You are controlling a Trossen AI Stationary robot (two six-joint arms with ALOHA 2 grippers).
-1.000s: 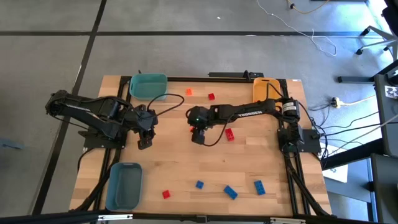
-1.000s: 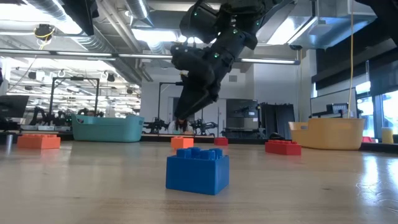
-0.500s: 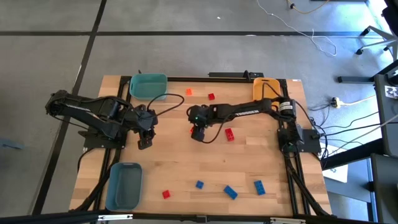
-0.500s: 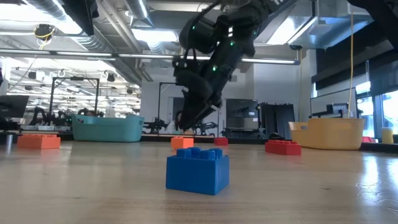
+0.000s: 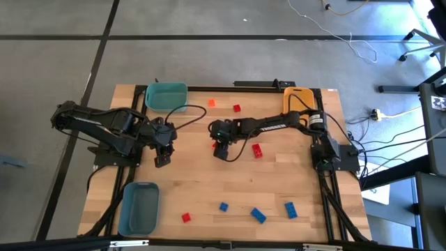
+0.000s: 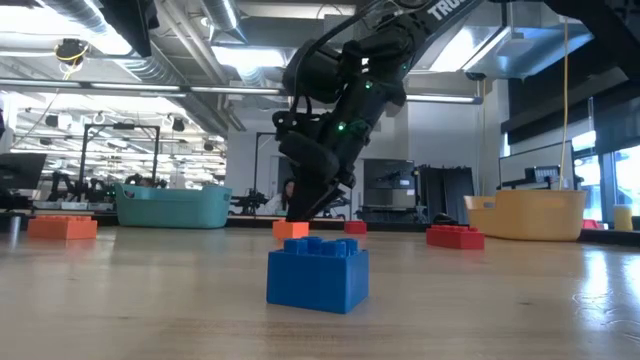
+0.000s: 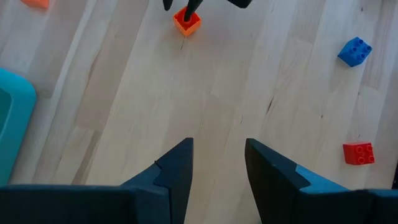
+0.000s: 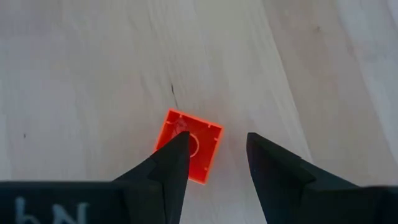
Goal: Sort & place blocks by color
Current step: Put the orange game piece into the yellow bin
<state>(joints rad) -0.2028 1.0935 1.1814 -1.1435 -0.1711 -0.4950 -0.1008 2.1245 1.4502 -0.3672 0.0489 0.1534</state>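
Small blocks lie scattered on the wooden table. My right gripper (image 5: 221, 150) is open and points down over an orange block (image 8: 189, 147) near the table's middle, which lies with its hollow underside up. In the right wrist view one finger (image 8: 171, 163) overlaps the block's edge and the other (image 8: 267, 163) stands beside it over bare wood. In the low view the fingertips (image 6: 300, 213) hang just above the orange block (image 6: 292, 229). My left gripper (image 7: 219, 155) is open over bare wood, left of the middle (image 5: 162, 157). My right gripper comes at the orange block from above, pointing down, one finger over the block's edge (image 8: 177, 134). I cannot tell whether that finger touches it. The block lies flat on the table.
A red block (image 5: 257, 150) lies just right of my right gripper. An orange block (image 5: 212, 102) and a red block (image 5: 237, 108) are near the far edge. Three blue blocks (image 5: 258, 215) and a red block (image 5: 186, 217) are near the front. Teal bin (image 5: 166, 96), grey-blue bin (image 5: 139, 208), yellow-orange bin (image 5: 296, 96).
My right gripper has come down toward the orange block, its fingertips now close above it in the low view. The block has stayed where it was.
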